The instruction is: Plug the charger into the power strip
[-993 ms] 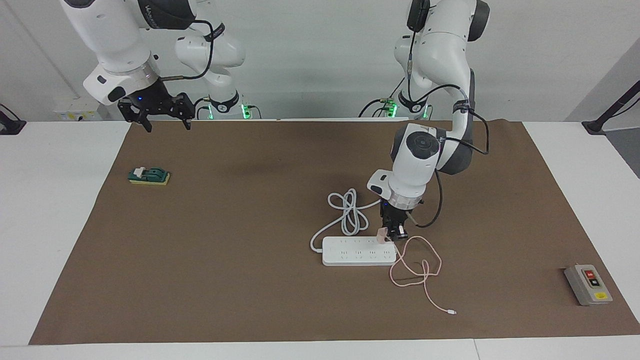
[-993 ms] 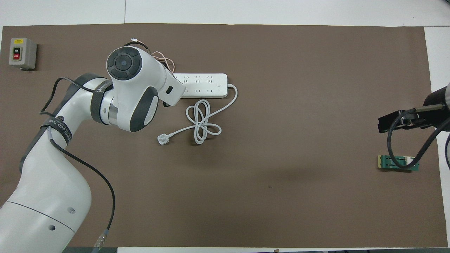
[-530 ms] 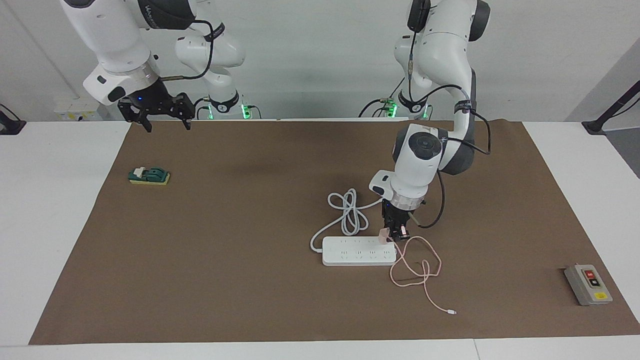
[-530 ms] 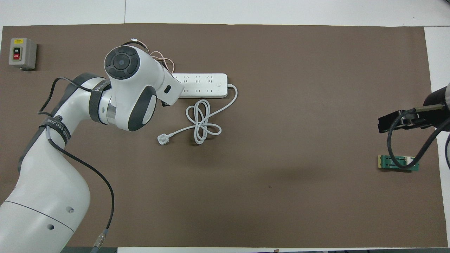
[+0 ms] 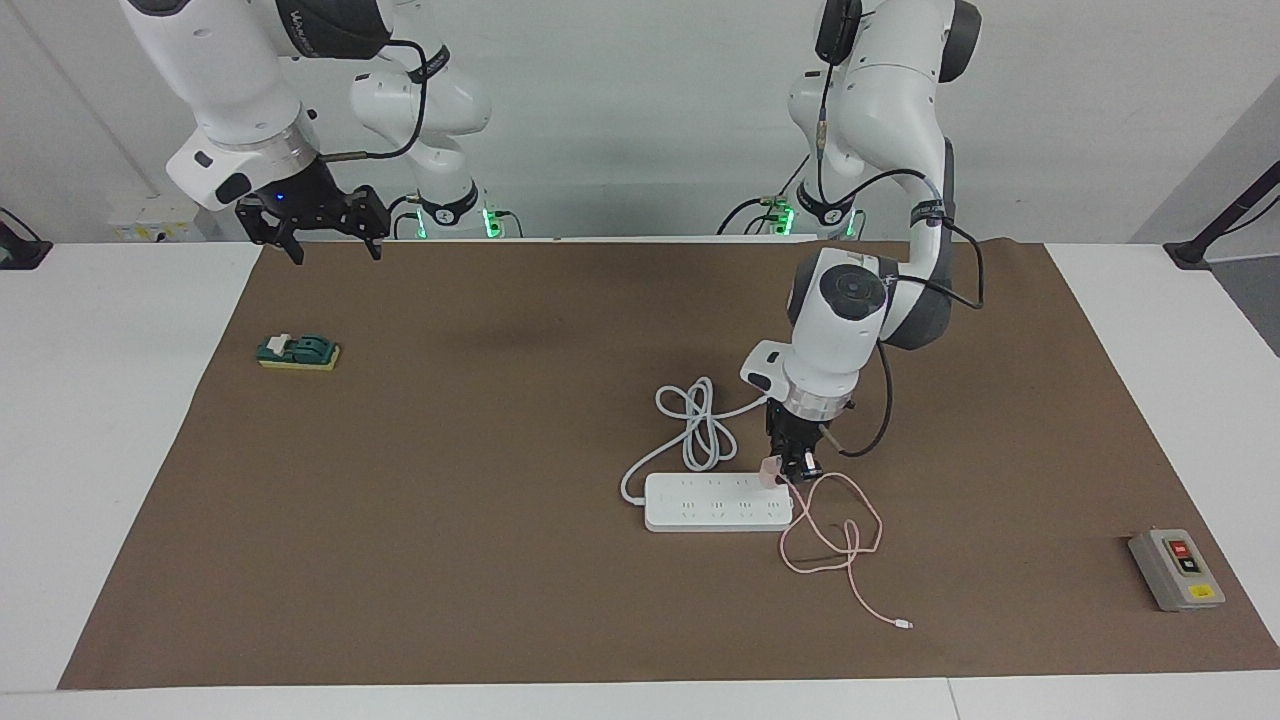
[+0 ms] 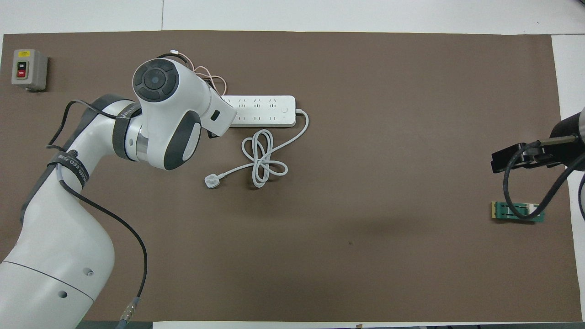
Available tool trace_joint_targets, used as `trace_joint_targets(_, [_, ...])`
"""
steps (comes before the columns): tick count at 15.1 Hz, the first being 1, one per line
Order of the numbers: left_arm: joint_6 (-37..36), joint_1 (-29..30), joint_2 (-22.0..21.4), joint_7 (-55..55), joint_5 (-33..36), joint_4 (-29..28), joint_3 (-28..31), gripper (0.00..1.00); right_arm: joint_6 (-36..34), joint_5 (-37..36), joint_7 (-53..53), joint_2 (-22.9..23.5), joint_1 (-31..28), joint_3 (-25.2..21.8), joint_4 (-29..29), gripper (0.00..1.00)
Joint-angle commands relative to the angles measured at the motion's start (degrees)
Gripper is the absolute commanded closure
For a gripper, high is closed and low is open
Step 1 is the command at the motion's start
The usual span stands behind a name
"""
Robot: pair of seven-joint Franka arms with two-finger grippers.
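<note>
Left gripper (image 5: 790,466): clamped on the charger (image 5: 768,470), low over the end of the power strip (image 5: 716,502) toward the left arm's end of the table.
Charger: pale-pink cube at the strip's end socket, on the row nearer the robots; whether the pins are seated cannot be told.
Charger cable (image 5: 835,540): loops on the brown mat (image 5: 480,560) beside the strip; its white connector (image 5: 904,625) lies farther from the robots.
Power strip cord (image 5: 695,420): coiled on the mat, nearer the robots than the strip.
Right gripper (image 5: 318,222): fingers apart, empty, waiting over the mat's edge at the right arm's end, above the green switch block (image 5: 298,352).
Grey button box (image 5: 1176,569): well apart, at the left arm's end.
Risk, misalignment: a tilted cube would likely jam the pins on the socket face.
Risk, strip shift: the strip is unrestrained; downward force off-centre could slide or tip it.
Risk, cable drag: the loop beside the gripper may snag.
Change from earlier frame: the left arm's wrist has shifted slightly toward its own end; the charger stays at the same socket. The right arm is unchanged.
</note>
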Motion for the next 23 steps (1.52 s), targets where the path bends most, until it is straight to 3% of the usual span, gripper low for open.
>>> trace_joint_targets(1, [-1.3, 1.0, 0.1, 1.1, 0.9, -1.2, 0.1, 1.0, 0.1, 1.0, 0.7, -0.8, -0.6, 0.2, -0.4, 0.0])
trace_joint_targets(23, [1.9, -0.2, 0.3, -2.0, -3.2, -1.8, -0.6, 1.0, 0.1, 0.9, 0.7, -0.8, -0.6, 0.2, -0.4, 0.0])
